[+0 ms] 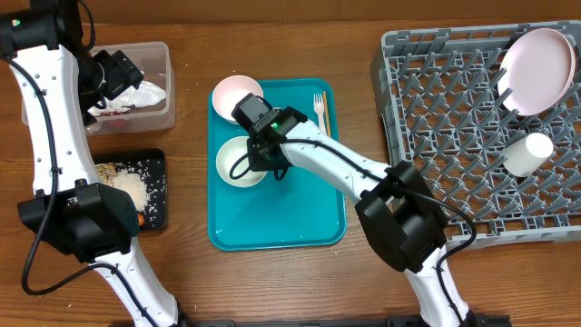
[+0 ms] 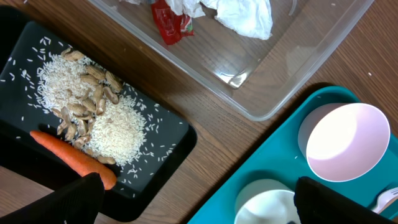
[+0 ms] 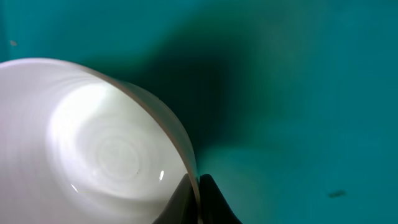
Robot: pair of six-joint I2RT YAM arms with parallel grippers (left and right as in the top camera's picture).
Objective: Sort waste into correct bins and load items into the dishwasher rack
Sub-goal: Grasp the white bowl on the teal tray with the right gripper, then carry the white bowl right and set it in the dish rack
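Currently my right gripper (image 3: pixel 198 190) is clamped on the rim of the lower bowl (image 1: pixel 240 162): in the right wrist view one finger sits inside the rim and one outside, with the thin white wall pinched between them. That bowl stands upright on the teal tray (image 1: pixel 309 213), at its left side. The upper bowl (image 1: pixel 236 95), pinkish inside, stands just behind it at the tray's far left corner. A white fork (image 1: pixel 320 111) lies near the tray's far right corner, apart from both bowls.

My left gripper (image 2: pixel 196 199) hangs with its fingers spread wide and nothing between them. In the overhead view it is above the clear tub (image 1: pixel 127 45).

Waste status:
- Clear tub: crumpled napkins (image 2: pixel 245 15) and a red wrapper (image 2: pixel 171 22) lie inside.
- Black tray (image 2: pixel 168 124): holds a mound of rice (image 2: pixel 118 127), beige scraps (image 2: pixel 87 93) and a carrot (image 2: pixel 71 158) along its near edge. Loose grains are scattered over its floor.

Rack status: the dishwasher rack (image 1: pixel 454 136) stands at the right of the table (image 1: pixel 272 282). A plate (image 1: pixel 538 71) leans tilted among the pegs at its far right corner. A cup (image 1: pixel 528 153) lies on its side just in front of the plate.
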